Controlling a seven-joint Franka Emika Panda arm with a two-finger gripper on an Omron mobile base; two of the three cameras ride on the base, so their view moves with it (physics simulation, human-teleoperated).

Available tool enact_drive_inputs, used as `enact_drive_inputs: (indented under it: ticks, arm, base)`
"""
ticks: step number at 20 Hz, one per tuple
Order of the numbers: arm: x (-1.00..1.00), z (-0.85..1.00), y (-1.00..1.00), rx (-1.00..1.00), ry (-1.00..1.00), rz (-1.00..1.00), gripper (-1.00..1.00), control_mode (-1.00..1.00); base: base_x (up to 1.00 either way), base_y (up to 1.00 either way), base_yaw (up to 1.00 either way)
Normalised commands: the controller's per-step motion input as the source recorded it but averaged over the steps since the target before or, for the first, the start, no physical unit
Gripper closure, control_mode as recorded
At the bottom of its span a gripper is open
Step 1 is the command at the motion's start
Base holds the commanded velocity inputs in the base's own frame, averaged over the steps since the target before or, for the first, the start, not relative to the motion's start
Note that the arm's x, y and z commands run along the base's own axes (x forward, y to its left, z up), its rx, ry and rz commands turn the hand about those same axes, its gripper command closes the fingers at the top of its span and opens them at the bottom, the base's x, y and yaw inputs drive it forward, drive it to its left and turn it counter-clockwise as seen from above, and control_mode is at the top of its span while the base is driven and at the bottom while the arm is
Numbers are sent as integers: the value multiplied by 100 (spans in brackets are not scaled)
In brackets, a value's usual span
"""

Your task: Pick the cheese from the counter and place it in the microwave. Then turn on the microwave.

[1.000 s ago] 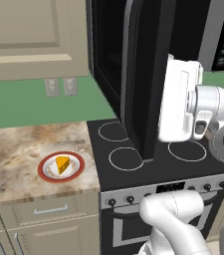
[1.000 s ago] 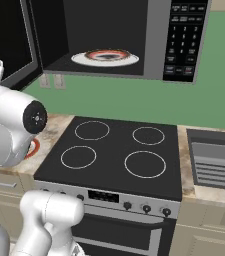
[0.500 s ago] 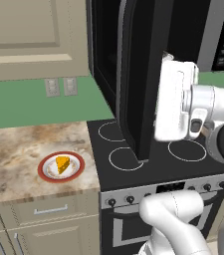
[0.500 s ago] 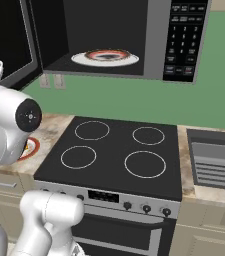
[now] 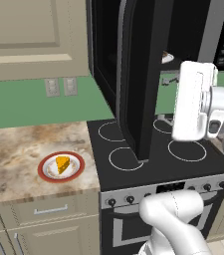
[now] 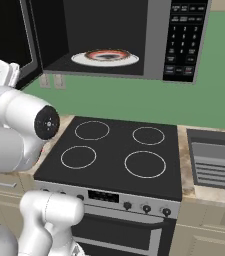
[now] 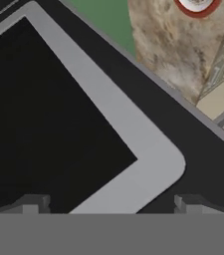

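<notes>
Standing swung wide open, the microwave door point(image 5: 141, 74) leaves the cavity with its turntable plate point(image 6: 105, 56) free for loading. The gripper point(image 7: 111, 205) is held beside the door, jaws spread apart and empty. The cheese point(image 5: 62, 164) rests on a red-rimmed plate point(image 5: 48, 174) on the counter point(image 5: 14, 149), left of the stove point(image 5: 153, 159); its tip appears to point toward the near side.

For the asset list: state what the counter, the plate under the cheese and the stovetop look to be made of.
The counter: polished stone by its look, beige-brown with marbled veining. The plate: probably glazed ceramic, smooth white with a red rim; the orange-yellow cheese wedge lies on it. The stovetop: seemingly black glass, flat and faintly glossy with thin white burner rings.
</notes>
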Motion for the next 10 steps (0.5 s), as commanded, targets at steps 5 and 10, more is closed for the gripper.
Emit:
enact_drive_inputs:
  ticks: [5,10]
  arm:
    - [4,-19,-27,-6,-1,-4,-100,-100]
    - [14,-35,-21,-12,-2,-3,-100,-100]
  base:
    - [0,0,0]
    - [0,0,0]
